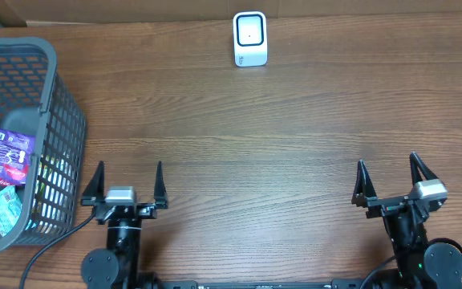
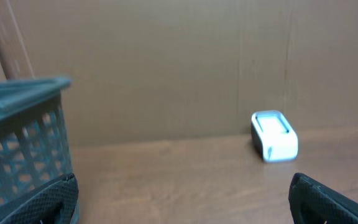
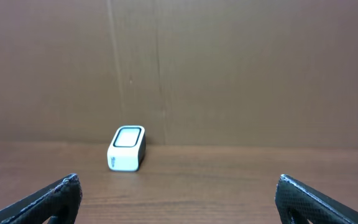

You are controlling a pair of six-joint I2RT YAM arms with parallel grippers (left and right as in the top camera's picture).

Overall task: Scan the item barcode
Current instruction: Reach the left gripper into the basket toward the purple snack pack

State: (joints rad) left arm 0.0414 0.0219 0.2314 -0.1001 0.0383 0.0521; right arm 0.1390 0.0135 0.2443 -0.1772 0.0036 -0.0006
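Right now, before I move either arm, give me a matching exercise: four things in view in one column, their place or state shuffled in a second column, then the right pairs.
Things:
1. scanner
2. basket
3. purple packet
4. right end effector

Place or state:
A. lying inside the basket
B. open, holding nothing, near side on the right
C. far side, near the middle, standing alone
D. at the left edge

Pairs: 1-C, 2-D, 3-A, 4-B
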